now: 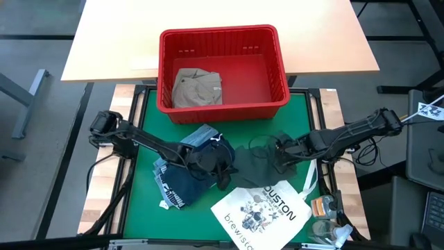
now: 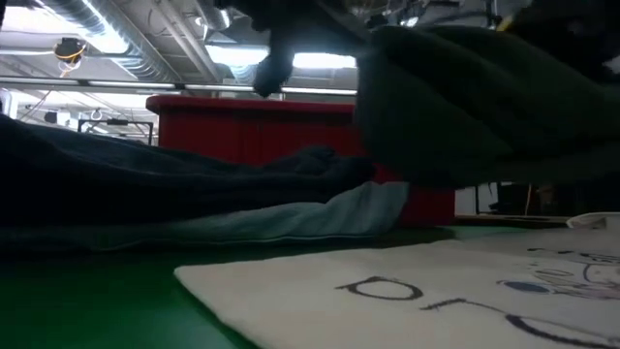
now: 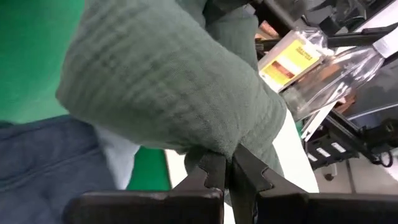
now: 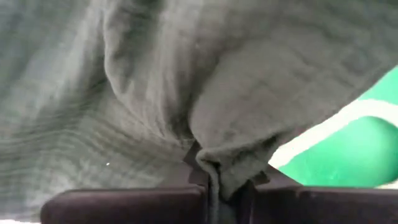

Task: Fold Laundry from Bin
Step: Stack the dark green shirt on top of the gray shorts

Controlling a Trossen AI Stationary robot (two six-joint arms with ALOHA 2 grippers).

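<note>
Dark green soft crinkled garment [image 1: 255,161] mid-tabletop, left gripper [image 1: 223,169] clamped on its nine o'clock edge, right gripper [image 1: 283,154] clamped on its three o'clock edge, red slotted plastic bin [image 1: 223,43] at twelve o'clock holding khaki-tan garment [image 1: 197,88].

The dark green garment [image 4: 186,74] fills the right wrist view, hiding the table beneath.
</note>
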